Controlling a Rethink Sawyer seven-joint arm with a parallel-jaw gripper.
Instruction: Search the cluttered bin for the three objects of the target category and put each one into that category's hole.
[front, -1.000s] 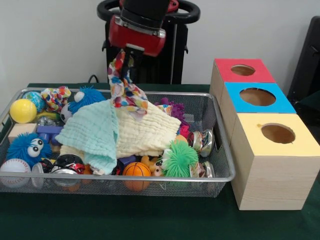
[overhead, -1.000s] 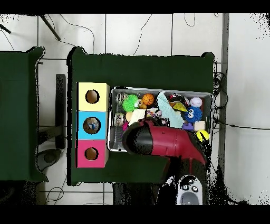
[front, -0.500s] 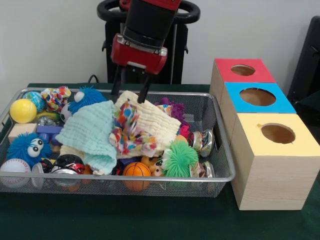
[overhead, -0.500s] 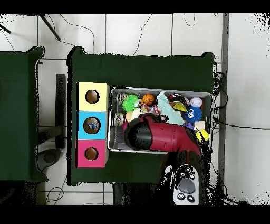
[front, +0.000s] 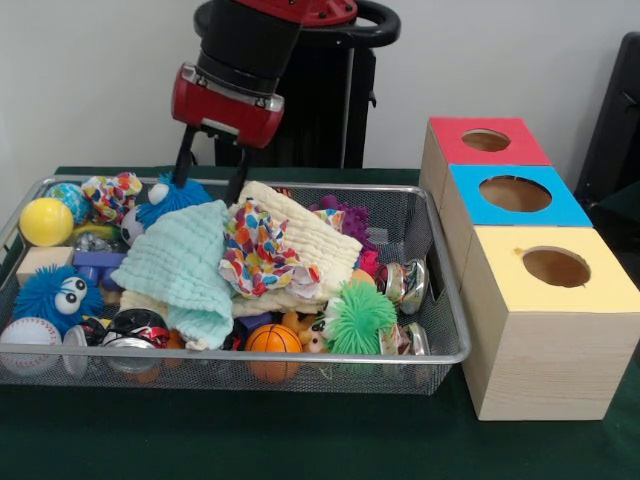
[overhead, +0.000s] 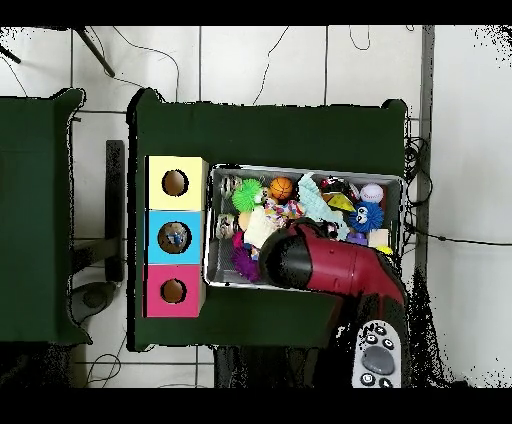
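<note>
The hand (front: 209, 172) hangs released and empty, its two fingers spread, over the far left part of the wire bin (front: 300, 357), just above the mint cloth (front: 180, 265) and beside the blue fuzzy toy (front: 172, 195). The patterned cloth (front: 258, 252) lies crumpled on the cream cloth (front: 305, 245) in the middle of the heap, touching the mint one. Cloths look the likely target category, though that is a guess. To do the next grasp well, come straight down on a raised fold of one cloth only, pinch deep enough that it does not slip, and lift high so it clears the bin before carrying it right to the three boxes (front: 515, 195). Which hole belongs to cloths I cannot tell
</note>
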